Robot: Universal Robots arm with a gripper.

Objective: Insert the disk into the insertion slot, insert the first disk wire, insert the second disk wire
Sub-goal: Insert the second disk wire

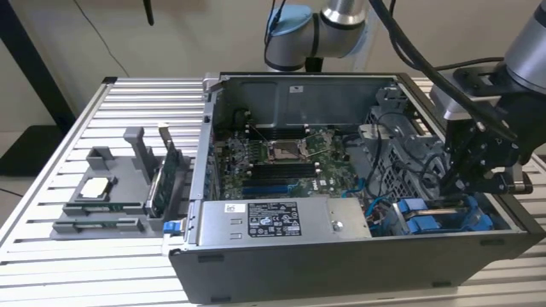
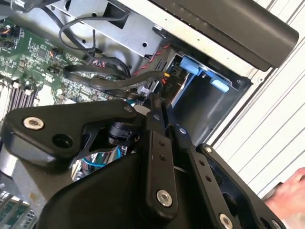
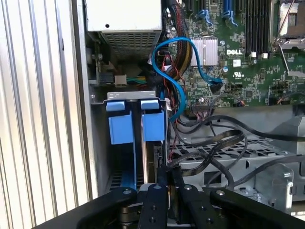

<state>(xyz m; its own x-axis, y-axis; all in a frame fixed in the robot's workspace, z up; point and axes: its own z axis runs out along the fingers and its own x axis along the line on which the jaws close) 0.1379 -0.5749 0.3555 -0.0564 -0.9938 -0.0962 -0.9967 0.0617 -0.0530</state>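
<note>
The gripper (image 1: 477, 185) hangs low inside the open computer case (image 1: 341, 268), at the corner on the exterior view's right, directly over the insertion slot (image 3: 102, 143). In both wrist views its jaws stand drawn close together, tips nearly meeting; whether they pinch a connector between them I cannot tell. The disk (image 3: 153, 125), in its blue carrier, already sits in the slot beside a second blue carrier (image 3: 120, 126), so the wire work seems to be the step in hand.

The risks come from crowding. Black cables (image 3: 214, 143) loop across the metal cage just beside the jaws, and a blue cable (image 3: 178, 81) arcs from the motherboard (image 3: 238, 52) toward the disk; a sideways drift could snag either and tug it off its socket. If a plug is held slightly tilted, pressing down could bend the disk's connector or skid off onto the carrier. A person's hand (image 2: 290, 195) rests near the case edge on the worktop (image 1: 51, 192), close to the arm's reach.
</note>
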